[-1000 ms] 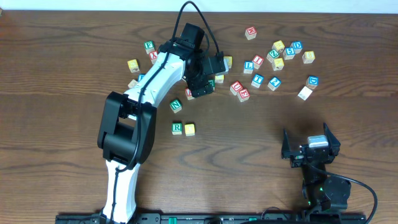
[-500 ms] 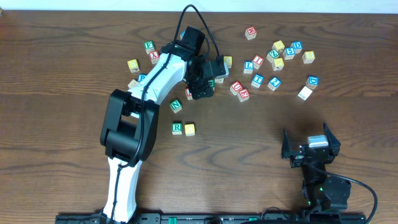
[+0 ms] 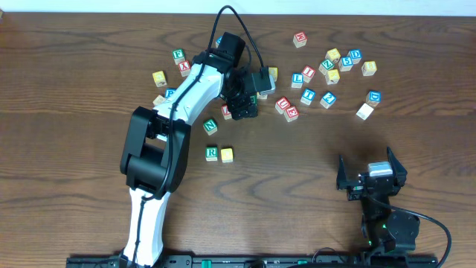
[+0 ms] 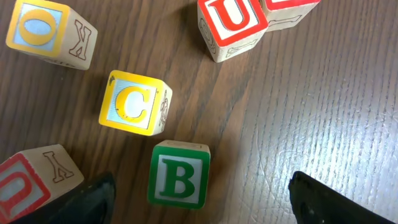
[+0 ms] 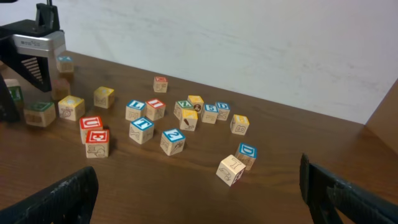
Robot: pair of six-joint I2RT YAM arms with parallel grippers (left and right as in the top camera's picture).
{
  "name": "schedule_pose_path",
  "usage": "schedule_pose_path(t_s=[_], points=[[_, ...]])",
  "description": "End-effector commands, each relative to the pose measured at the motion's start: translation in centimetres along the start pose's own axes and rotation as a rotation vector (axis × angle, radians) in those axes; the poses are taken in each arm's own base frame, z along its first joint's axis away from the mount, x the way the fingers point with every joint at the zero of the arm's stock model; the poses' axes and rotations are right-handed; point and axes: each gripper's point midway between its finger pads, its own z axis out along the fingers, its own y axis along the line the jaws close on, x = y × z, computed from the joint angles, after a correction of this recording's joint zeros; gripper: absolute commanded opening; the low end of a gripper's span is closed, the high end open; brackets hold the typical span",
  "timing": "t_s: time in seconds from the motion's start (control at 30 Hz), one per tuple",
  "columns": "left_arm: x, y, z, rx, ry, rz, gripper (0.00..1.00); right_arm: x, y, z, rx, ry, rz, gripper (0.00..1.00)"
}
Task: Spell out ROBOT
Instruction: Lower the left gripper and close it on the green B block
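Brown wood table fills the view, and a white wall shows past its far edge. At the front there is lots of bare wood between the two arms, so there is room to move. The right claw sits near the front on the right side. It is spread wide and has nothing in it. It is well apart from all the cubes.

A bit farther in is the R cube. Its green R faces up and reads the right way from the front. A yellow cube sits just beside it on its right. Bare wood lies all around these two. The green N cube is near, just behind the R cube, and is turned a little.

Farther still, the left arm reaches out and the left claw hangs over the cubes. It is spread wide and holds nothing. The B cube lies on the table between the two fingers, nearer to that one, and touches neither. Its green B faces up. Its sides look all the same length, so it has no long way.

Past the B cube is a yellow C cube, close but apart. Then come the yellow O cube and a red U cube. More cubes lie scattered far off on the right.
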Motion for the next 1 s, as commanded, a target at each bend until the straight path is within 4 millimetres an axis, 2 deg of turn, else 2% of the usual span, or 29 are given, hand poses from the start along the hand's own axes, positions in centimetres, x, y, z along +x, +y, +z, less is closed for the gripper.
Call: schedule_pose_path(t_s=[0.0,0.4,0.63,0.8,0.87,0.97], points=[[0.3,-0.3,1.3,0.035,-0.003,-0.019,0.87,0.1,-0.1,0.0,0.007,0.002,0.016,0.99],[0.3,-0.3,1.4,0.037,-0.002,-0.027,0.87,0.1,-0.1,0.0,0.007,0.002,0.016,0.99],[1.0,-0.5,2.4,0.055,0.012,-0.045,0.87,0.1,-0.1,0.0,0.007,0.002,0.016,0.99],[0.8,-0.3,2.4,0.045,0.005,-0.039,0.88,0.1,-0.1,0.0,0.007,0.002,0.016,0.99],[0.8,-0.2,2.4,0.044,0.004,-0.039,0.86,0.1,-0.1,0.0,0.007,0.002,0.016,0.99],[0.9,-0.3,2.4,0.046,0.005,-0.040,0.77,0.1,-0.1,0.0,0.007,0.002,0.016,0.99]])
